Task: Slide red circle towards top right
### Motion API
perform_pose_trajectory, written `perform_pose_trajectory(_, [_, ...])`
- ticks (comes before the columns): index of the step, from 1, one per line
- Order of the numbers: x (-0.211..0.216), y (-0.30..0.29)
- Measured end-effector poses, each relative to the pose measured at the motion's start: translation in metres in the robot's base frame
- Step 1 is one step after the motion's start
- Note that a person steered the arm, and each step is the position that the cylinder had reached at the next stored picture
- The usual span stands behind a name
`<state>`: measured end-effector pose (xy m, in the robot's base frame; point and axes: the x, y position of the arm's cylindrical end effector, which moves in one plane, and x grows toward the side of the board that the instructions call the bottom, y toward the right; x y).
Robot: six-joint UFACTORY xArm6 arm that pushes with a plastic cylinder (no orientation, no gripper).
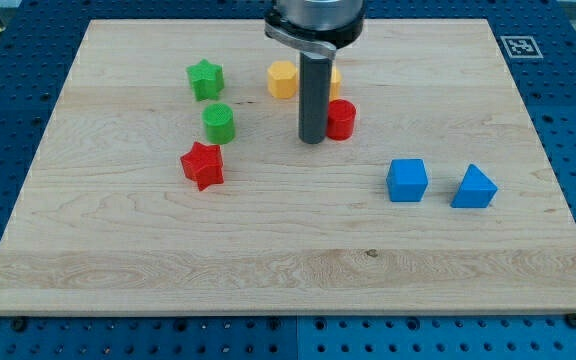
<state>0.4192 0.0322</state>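
The red circle (342, 119), a short red cylinder, stands on the wooden board (288, 250) a little above its middle. My tip (312, 139) is down on the board just to the view's left of the red circle, touching or nearly touching its left side. The dark rod rises from there to the view's top and hides part of a yellow block (334, 80) behind it.
A yellow hexagon (282, 78) lies left of the rod. A green star (205, 79), a green cylinder (219, 123) and a red star (203, 165) stand to the left. A blue cube (407, 180) and a blue wedge-like block (474, 187) lie at lower right.
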Motion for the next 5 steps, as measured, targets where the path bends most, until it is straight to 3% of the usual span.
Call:
perform_pose_trajectory(2, [-0.012,0.050])
perform_pose_trajectory(5, [-0.039,0.055])
